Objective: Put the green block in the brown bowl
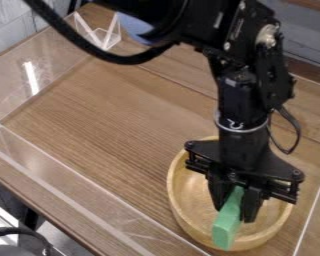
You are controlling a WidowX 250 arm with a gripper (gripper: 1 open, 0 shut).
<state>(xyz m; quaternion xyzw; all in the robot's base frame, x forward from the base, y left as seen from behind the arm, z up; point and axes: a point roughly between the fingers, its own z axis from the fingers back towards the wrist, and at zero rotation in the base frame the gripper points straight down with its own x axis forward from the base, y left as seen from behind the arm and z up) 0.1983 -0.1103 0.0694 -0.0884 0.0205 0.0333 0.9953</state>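
Near the right end of the wooden table (103, 125), at its near corner, we see the brown bowl (191, 205), round and pale, with its shallow hollow facing up. Over it comes our black arm (238, 110), reaching down from the far side, its wide gripper (235, 200) low above the hollow and hiding much of the bowl's far part. We have the claw clamped on the green block (227, 226), its tips drawn in on the upper end of the bar. The block leans, its lower end pointing toward the bowl's near rim, and it lies within the bowl's outline; whether that lower end touches the wood of the hollow, we cannot tell. A black cable (83, 42) loops across the table's far part to the arm. At the table's far edge, well apart from the bowl, we see a clear angular object (100, 32).
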